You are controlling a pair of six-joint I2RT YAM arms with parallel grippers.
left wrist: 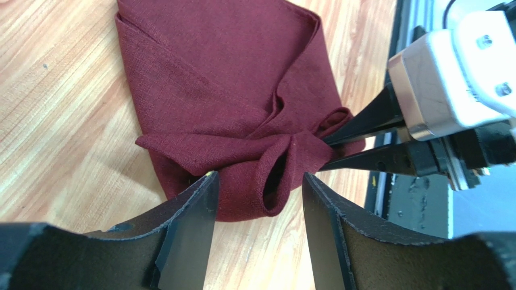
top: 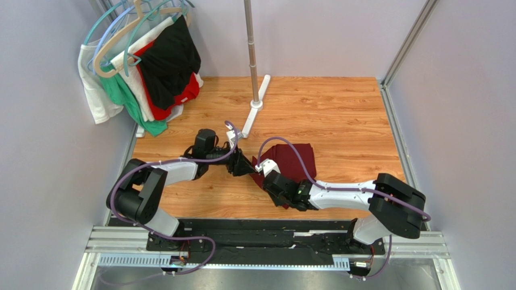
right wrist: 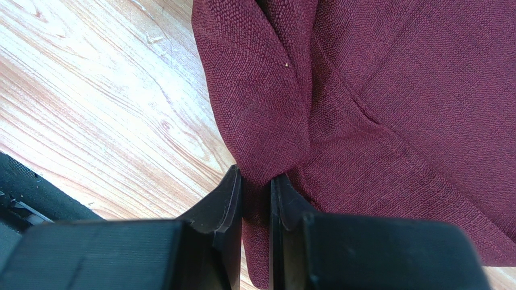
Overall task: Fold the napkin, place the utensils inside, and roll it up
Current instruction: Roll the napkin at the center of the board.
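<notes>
Napkin (left wrist: 230,78) pinched by right jaws, left jaws open and empty.

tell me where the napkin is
Top view: the napkin lies at the table's middle between the arms, right jaws pinching its near edge, left jaws open short of a fold.

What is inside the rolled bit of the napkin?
The roll's open end on the napkin shows only a dark hollow. No spoon shows anywhere. Cloth covers the rest, so one could be hidden inside.
</notes>
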